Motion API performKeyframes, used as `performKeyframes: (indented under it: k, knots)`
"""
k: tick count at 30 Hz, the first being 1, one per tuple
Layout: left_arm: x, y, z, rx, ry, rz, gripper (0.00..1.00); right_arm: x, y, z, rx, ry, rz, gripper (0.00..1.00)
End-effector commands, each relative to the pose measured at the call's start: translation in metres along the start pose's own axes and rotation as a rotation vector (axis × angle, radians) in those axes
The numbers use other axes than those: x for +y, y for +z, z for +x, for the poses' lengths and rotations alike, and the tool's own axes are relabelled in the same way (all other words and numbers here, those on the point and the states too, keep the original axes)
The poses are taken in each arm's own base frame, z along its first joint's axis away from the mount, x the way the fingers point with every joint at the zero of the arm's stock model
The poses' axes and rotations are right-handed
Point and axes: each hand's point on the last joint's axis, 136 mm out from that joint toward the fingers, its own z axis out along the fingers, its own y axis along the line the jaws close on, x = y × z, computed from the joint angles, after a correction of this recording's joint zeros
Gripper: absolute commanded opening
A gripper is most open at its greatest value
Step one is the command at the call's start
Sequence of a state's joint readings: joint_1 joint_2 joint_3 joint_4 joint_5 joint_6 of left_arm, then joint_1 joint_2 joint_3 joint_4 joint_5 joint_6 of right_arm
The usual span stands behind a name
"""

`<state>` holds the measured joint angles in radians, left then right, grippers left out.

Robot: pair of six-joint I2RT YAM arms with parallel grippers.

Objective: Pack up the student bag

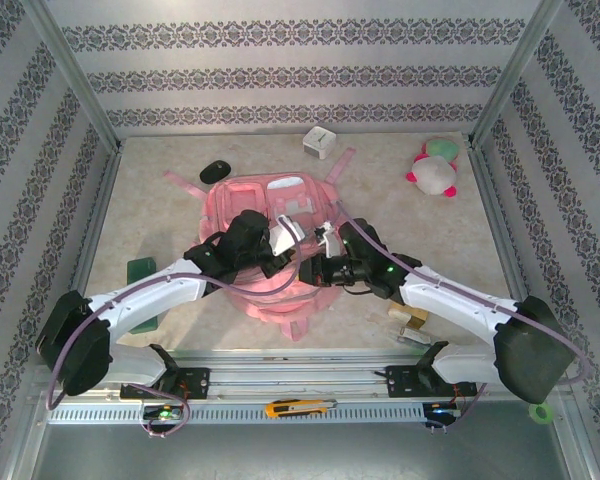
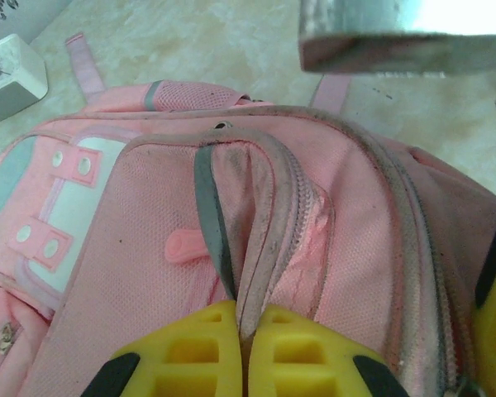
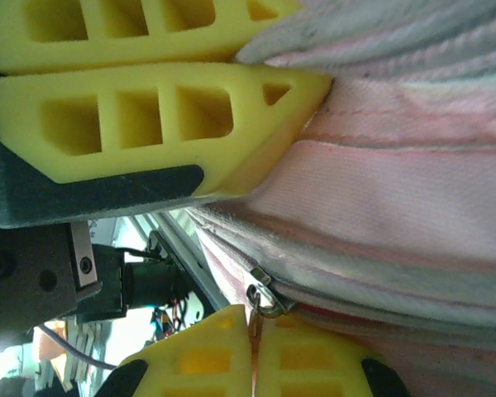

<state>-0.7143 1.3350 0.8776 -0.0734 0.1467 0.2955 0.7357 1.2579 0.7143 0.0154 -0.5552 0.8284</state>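
both arms bent inward, wrists meeting over the large pink fabric backpack point(image 1: 280, 195) at the table's centre.
the left gripper point(image 2: 246, 327) is pinched tight on a raised fold of the zip-edged pocket flap. the right gripper point(image 3: 253, 331) is clamped on the metal zip pull point(image 3: 263, 299), just beside the left's yellow fingers. the bag lies flat, front pockets up, its pale trim grubby, straps splayed toward the back wall. bare marbled tabletop point(image 1: 400, 215) lies to its right. a white cube point(image 1: 320, 142) sits near its far edge, and a plush toy point(image 1: 435, 168) lies well apart, far right.
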Motion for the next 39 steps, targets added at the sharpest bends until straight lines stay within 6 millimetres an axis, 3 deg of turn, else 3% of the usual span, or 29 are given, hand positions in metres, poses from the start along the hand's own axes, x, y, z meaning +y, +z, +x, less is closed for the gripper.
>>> performKeyframes:
  k: [1, 4, 9, 11, 14, 25, 29, 31, 32, 33, 35, 36, 39]
  knots:
    - [0.019, -0.009, -0.064, -0.247, -0.068, -0.066, 0.0, 0.03, 0.003, 0.001, -0.006, 0.04, -0.093, 0.02]
    - [0.018, -0.014, -0.061, -0.254, -0.015, -0.071, 0.0, 0.028, -0.009, -0.003, -0.018, 0.029, -0.078, 0.3]
    - [0.003, -0.031, -0.051, -0.309, 0.091, 0.021, 0.0, -0.004, -0.058, -0.018, -0.166, 0.117, -0.002, 0.51]
    - [-0.006, -0.038, -0.049, -0.341, 0.136, 0.076, 0.0, -0.016, -0.073, -0.028, -0.235, 0.205, -0.012, 0.55]
    - [-0.012, -0.047, -0.052, -0.387, 0.15, 0.12, 0.0, -0.023, -0.079, -0.036, -0.267, 0.279, -0.028, 0.58]
    - [-0.024, -0.056, -0.059, -0.453, 0.153, 0.217, 0.0, -0.02, -0.051, -0.055, -0.265, 0.421, -0.14, 0.59]
    - [-0.023, -0.051, -0.054, -0.424, 0.164, 0.213, 0.0, -0.02, -0.042, -0.062, -0.288, 0.44, -0.178, 0.53]
    - [-0.014, -0.047, -0.048, -0.381, 0.15, 0.16, 0.01, -0.021, -0.038, -0.063, -0.297, 0.443, -0.177, 0.41]
    - [-0.008, -0.046, -0.045, -0.363, 0.133, 0.123, 0.02, -0.022, -0.037, -0.064, -0.315, 0.449, -0.171, 0.31]
    - [-0.002, -0.047, -0.042, -0.34, 0.109, 0.092, 0.06, -0.024, -0.036, -0.064, -0.339, 0.454, -0.166, 0.18]
    - [0.006, -0.05, -0.037, -0.284, 0.049, 0.058, 0.23, -0.028, -0.036, -0.066, -0.393, 0.471, -0.159, 0.01]
    - [0.007, -0.054, -0.034, -0.249, 0.006, 0.051, 0.33, -0.028, -0.036, -0.067, -0.416, 0.474, -0.163, 0.0]
    - [0.009, -0.069, -0.023, -0.145, -0.202, 0.049, 0.37, -0.021, -0.038, -0.07, -0.462, 0.458, -0.176, 0.0]
